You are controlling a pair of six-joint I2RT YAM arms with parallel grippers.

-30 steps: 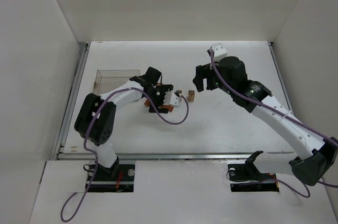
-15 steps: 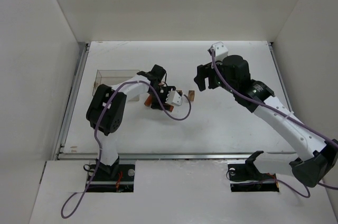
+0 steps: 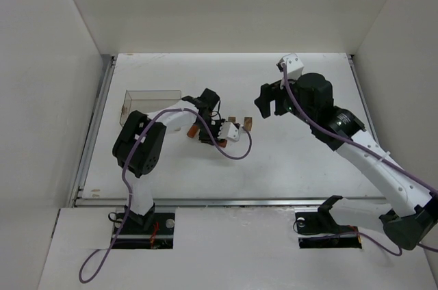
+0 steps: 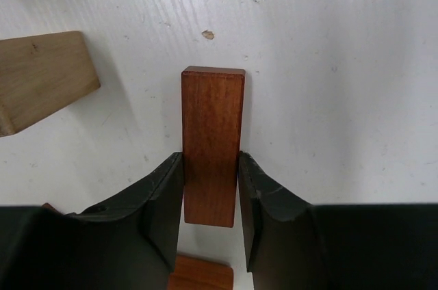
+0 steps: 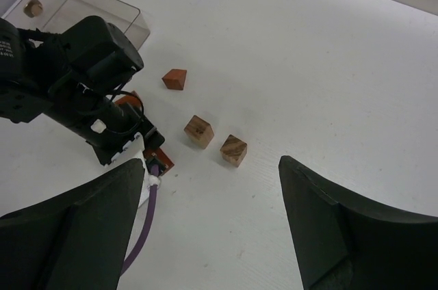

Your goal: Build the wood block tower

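My left gripper is low over the table, shut on a reddish-brown bar that lies between its fingers. A tan block lies to the bar's left, and another reddish piece shows under the jaws. Two tan-brown cubes sit side by side just right of the left gripper; they also show in the right wrist view. A small reddish wedge lies apart from them. My right gripper hangs open and empty above the table, right of the cubes.
A clear plastic box stands at the left behind the left arm, with a small round thing inside. The left arm's purple cable loops over the table near the blocks. White walls close in the table's sides and back.
The left gripper has come down a little and stays low with the bar. The right gripper has drawn slightly right and away from the cubes.
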